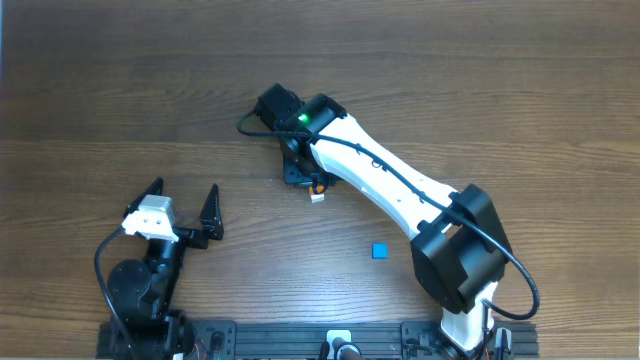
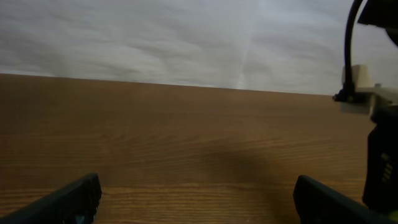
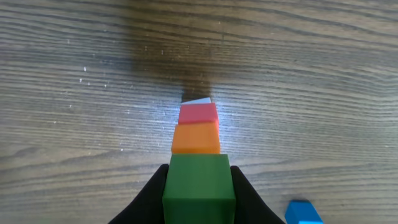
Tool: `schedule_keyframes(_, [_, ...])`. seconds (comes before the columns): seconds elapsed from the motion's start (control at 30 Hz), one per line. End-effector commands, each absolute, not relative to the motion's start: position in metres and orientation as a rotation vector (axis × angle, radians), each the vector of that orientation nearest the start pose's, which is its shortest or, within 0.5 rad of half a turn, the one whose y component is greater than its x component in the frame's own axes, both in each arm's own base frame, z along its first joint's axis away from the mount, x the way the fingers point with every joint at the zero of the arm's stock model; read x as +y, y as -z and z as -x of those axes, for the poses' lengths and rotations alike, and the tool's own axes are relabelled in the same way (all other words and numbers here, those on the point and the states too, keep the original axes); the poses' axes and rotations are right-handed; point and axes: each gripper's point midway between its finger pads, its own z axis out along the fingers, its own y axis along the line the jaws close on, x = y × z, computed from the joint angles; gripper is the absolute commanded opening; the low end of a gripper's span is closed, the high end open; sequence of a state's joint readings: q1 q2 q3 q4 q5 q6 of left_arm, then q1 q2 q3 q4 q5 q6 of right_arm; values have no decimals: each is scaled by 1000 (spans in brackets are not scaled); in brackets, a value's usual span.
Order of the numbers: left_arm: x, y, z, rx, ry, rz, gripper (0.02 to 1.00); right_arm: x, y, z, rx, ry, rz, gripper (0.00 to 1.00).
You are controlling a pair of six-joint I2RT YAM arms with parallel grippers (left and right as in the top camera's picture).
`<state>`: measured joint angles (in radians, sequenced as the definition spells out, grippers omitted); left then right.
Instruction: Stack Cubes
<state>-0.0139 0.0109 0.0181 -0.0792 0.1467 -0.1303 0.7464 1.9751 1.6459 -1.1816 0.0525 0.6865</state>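
Note:
My right gripper (image 3: pixel 199 182) is shut on a green cube (image 3: pixel 198 200), its dark fingers pressed against both sides. Straight beneath the green cube stands a stack: an orange cube (image 3: pixel 195 139), a red cube (image 3: pixel 198 114) and a pale cube (image 3: pixel 199 101) lowest on the wood. Whether green rests on orange I cannot tell. A blue cube (image 3: pixel 301 211) lies alone on the table near the stack, also seen as the blue cube (image 1: pixel 379 250) in the top view. There my right gripper (image 1: pixel 300 165) hangs mid-table over the stack (image 1: pixel 317 191). My left gripper (image 1: pixel 184 205) stands open and holds nothing near its base.
The brown wooden table (image 1: pixel 520 100) has free room at the back and on both sides. In the left wrist view, between the open left gripper (image 2: pixel 199 208), bare wood stretches ahead, with the right arm (image 2: pixel 379 124) at the edge.

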Motion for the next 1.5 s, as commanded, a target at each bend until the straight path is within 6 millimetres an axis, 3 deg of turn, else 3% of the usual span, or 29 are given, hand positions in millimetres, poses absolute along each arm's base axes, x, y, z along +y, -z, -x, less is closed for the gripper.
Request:
schedule_keyframes(0.03, [-31, -160, -243, 1643, 230, -40, 1000, 260, -74, -294, 3076, 44, 74, 14])
schedule_keyframes(0.27, [-31, -160, -243, 1643, 230, -40, 1000, 263, -73, -294, 3079, 24, 74, 40])
schedule_keyframes(0.4, [-31, -160, -243, 1643, 229, -39, 1000, 263, -73, -294, 3079, 25, 74, 202])
schedule_keyframes(0.6, [-31, -160, -243, 1643, 229, -39, 1000, 262, -73, -294, 3080, 26, 74, 544])
schedule_keyframes(0.67, [-31, -160, -243, 1643, 230, -40, 1000, 262, -73, -294, 3081, 28, 75, 700])
schedule_keyframes(0.73, [-31, -160, -243, 1643, 230, -40, 1000, 262, -73, -294, 3081, 28, 75, 932])
schedule_keyframes(0.77, [-31, -160, -243, 1643, 230, -39, 1000, 262, -73, -294, 3081, 28, 75, 991])
schedule_keyframes(0.97, [-31, -160, -243, 1643, 230, -40, 1000, 261, -83, -290, 3074, 19, 98, 991])
schedule_keyframes(1.07, [-31, -160, -243, 1643, 229, -39, 1000, 258, -105, -281, 3056, -2, 138, 991])
schedule_keyframes(1.17, [-31, -160, -243, 1643, 230, -40, 1000, 249, -140, -262, 3020, -4, 214, 993])
schedule_keyframes(1.27, [-31, -160, -243, 1643, 230, -40, 998, 238, -154, -242, 3013, 12, 256, 993])
schedule_keyframes(1.4, [-31, -160, -243, 1643, 230, -39, 1000, 216, -153, -216, 3029, 29, 247, 993])
schedule_keyframes(1.5, [-31, -160, -243, 1643, 230, -40, 1000, 190, -137, -193, 3054, 55, 156, 993])
